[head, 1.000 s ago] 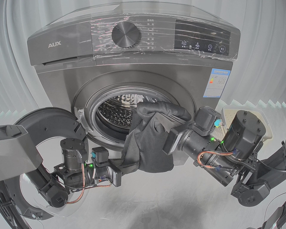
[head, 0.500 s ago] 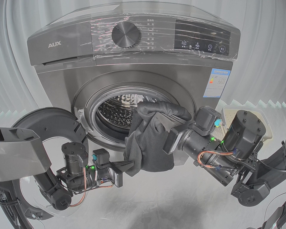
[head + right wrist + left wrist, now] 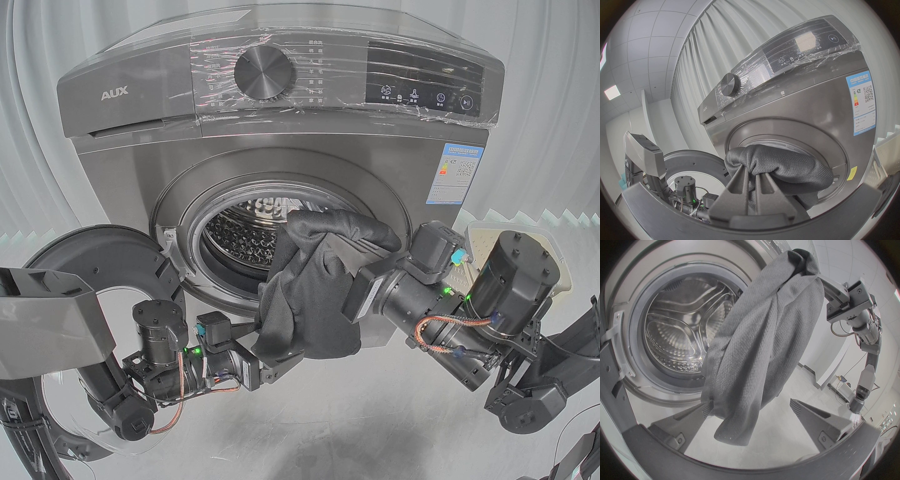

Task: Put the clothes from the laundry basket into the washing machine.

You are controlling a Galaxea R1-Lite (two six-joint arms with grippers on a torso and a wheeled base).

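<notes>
Watching the head view, I have the right gripper (image 3: 340,247) clamped on the dark grey garment (image 3: 309,294) right at the washing machine (image 3: 125,169) drum mouth (image 3: 240,237). The cloth hangs lengthwise down past the mouth's lower rim, so that arm is nearer. Left wrist view: my left gripper (image 3: 750,405) gapes wide below the mouth, hem dangling between its fingers. Right wrist view: the bunched top sits before the mouth, with a yellow sticker (image 3: 861,101) beside it, print unread.

Dark knit garment (image 3: 312,294) hangs bunched before the open washing machine (image 3: 125,169), top edge at the drum mouth. Cream laundry basket (image 3: 561,265) sits just beside the machine's right.
</notes>
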